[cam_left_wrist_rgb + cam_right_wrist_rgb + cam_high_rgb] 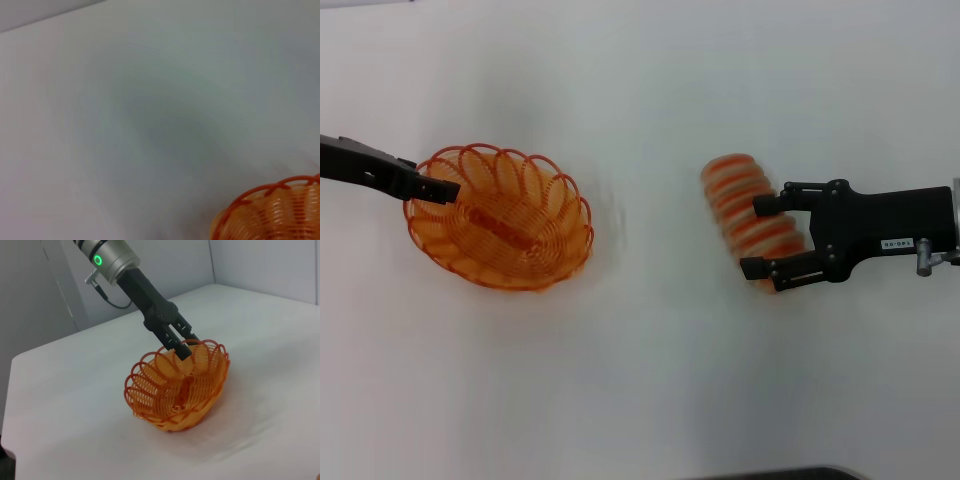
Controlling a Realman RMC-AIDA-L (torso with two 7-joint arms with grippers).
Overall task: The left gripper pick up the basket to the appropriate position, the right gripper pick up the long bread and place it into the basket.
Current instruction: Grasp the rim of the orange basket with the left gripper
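Note:
The orange wire basket (506,153) is on the left of the white table; it also shows in the right wrist view (175,390) and partly in the left wrist view (280,215). My left gripper (445,190) (184,349) is open at the rim of its left side. On the right lies the long bread (735,190), striped orange and cream and blurred. My right gripper (758,237) reaches in from the right, one finger on each side of the loaf's nearer half, open. The basket holds nothing.
A white tabletop (650,380) spans the scene, with bare surface between basket and loaf. A dark object's edge (770,474) shows at the near border. The right wrist view shows the table's far edges (45,352) and grey walls behind.

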